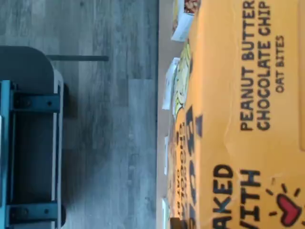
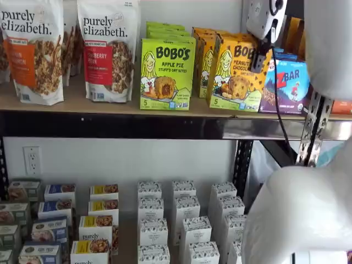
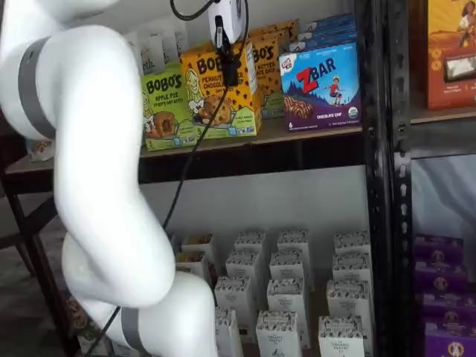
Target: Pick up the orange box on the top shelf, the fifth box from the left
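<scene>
The orange box (image 2: pixel 234 74) stands at the front of the top shelf (image 2: pixel 137 125), between a lime-green Bobo's carton and a blue ZBar carton; it also shows in a shelf view (image 3: pixel 212 97). In the wrist view its orange face (image 1: pixel 248 119) fills much of the picture, very close. My gripper (image 2: pixel 258 59) hangs at the box's upper right corner, with one black finger in front of the box face; it also shows in a shelf view (image 3: pixel 230 68). Only one finger shows, so I cannot tell whether it is open or shut.
The green Apple Pie carton (image 2: pixel 165 71) and granola bags (image 2: pixel 104 49) stand left of the orange box, and the ZBar carton (image 2: pixel 286 82) stands right of it. More orange cartons stand behind. Small white boxes (image 2: pixel 181 220) fill the lower shelf. A black upright (image 3: pixel 375 149) stands at the right.
</scene>
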Robot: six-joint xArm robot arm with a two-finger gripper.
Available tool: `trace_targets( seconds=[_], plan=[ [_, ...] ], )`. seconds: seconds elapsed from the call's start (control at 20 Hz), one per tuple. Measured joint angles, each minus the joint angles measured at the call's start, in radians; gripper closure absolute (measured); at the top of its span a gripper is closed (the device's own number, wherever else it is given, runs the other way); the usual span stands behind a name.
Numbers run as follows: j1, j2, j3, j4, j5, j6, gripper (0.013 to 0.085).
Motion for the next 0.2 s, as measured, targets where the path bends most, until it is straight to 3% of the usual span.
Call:
trace_targets(
  seconds=[0.2],
  plan=[
    [-0.007, -0.05, 0.037, -0.013, 0.02, -0.008, 0.065]
  ],
)
